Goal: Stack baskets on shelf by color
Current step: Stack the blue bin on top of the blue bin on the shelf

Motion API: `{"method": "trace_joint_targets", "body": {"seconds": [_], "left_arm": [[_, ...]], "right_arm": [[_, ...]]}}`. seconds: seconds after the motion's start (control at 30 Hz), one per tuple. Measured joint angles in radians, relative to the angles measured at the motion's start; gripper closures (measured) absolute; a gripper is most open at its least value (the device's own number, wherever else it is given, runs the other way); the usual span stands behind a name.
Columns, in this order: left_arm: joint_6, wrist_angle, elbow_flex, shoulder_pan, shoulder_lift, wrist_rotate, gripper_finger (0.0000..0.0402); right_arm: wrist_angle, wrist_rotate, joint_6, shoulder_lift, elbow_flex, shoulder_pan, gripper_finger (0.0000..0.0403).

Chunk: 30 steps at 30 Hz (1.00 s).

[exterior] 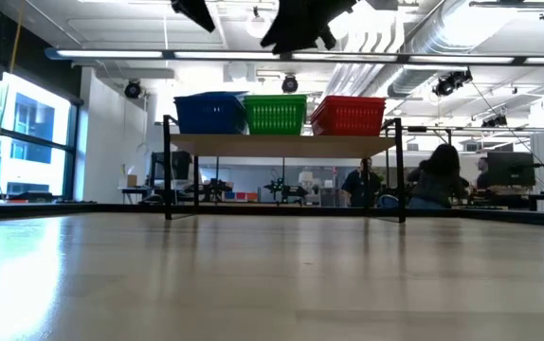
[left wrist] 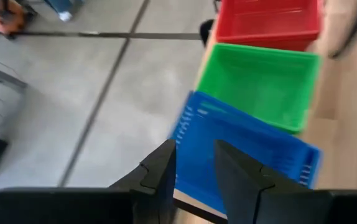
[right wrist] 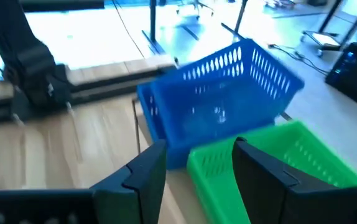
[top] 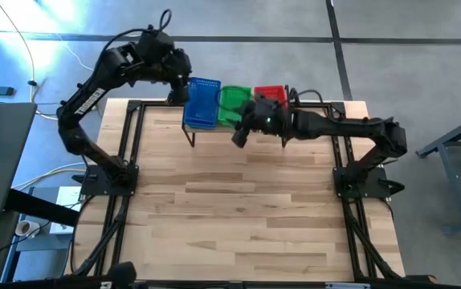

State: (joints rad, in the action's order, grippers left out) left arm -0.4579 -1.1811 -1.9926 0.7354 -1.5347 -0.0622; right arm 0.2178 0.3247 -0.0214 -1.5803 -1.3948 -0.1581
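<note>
Left arm folded up and over toward the far side, its pincer point(left wrist: 194, 163) pointing down with fingers a narrow gap apart, empty; right arm stretched sideways, its pincer point(right wrist: 197, 163) hanging with fingers partly open, empty.

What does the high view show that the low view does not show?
Only the high view shows both arms whole, with the left gripper by the blue basket and the right gripper in front of the shelf. Only the low view shows people in the room behind. Both show the blue, green and red baskets in a row.
</note>
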Motion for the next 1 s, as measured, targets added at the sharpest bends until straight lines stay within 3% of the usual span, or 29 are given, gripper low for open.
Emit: {"method": "trace_joint_targets", "body": {"seconds": [0.23, 0.53, 0.73, 1.0], "left_arm": [[0.101, 0.012, 0.178, -0.007, 0.098, 0.083, 0.0305], [0.229, 0.187, 0.455, -0.071, 0.251, 0.072, 0.0307], [0.271, 0.311, 0.605, -0.141, 0.324, -0.048, 0.0307], [0.298, 0.48, 0.805, -0.205, 0.402, -0.129, 0.0308]], "right_arm": [[-0.023, -0.142, 0.038, 0.0, -0.057, -0.09, 0.0235], [-0.091, -0.196, 0.088, 0.0, -0.096, -0.146, 0.0198], [-0.147, -0.195, 0.017, 0.0, -0.133, -0.181, 0.0165], [-0.151, -0.207, 0.027, -0.009, -0.243, -0.215, 0.0163]]}}
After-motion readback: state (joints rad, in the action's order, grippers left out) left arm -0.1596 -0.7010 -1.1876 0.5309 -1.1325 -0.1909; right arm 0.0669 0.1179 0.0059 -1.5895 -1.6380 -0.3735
